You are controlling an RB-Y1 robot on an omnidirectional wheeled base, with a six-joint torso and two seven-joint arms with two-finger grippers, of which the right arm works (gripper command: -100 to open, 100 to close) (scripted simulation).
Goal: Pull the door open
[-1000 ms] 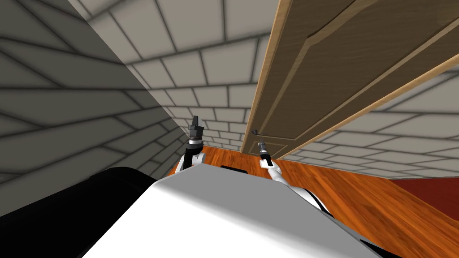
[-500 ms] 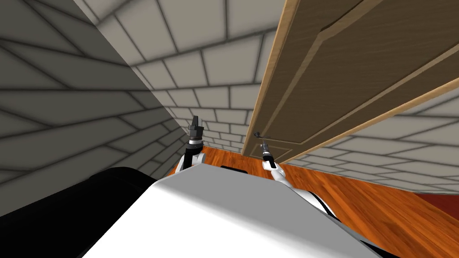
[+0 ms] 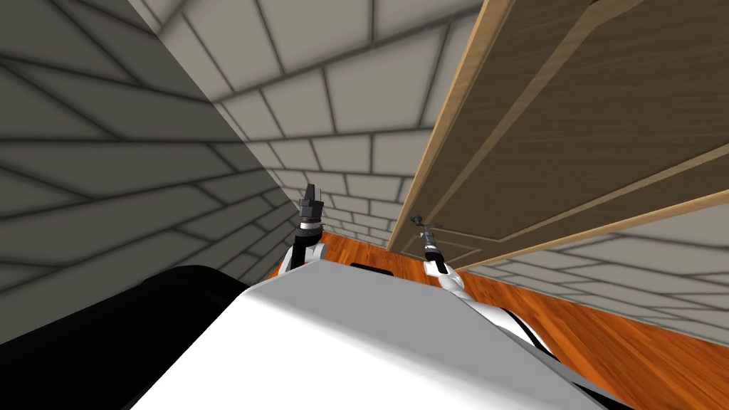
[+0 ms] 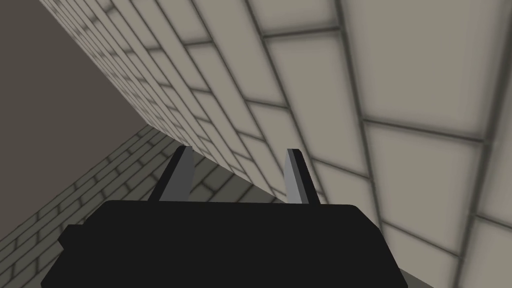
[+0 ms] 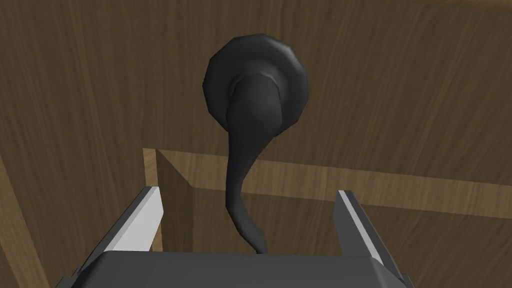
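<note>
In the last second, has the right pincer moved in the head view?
Yes. Against the left pincer, which kept its place, the right pincer has drifted rightward and slightly lower, staying at the dark door handle.

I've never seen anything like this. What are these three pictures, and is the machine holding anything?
It is a two-armed robot facing a brown wooden door. The wide picture comes from a camera on its head, looking down; the other two come from cameras on its hands. The right gripper, a two-fingered hand, has its fingers open either side of the door's dark lever handle, not pressing it, so nothing is gripped yet. The left gripper, also open and empty, is raised near the grey block wall. Below lies an orange wooden floor.
</note>
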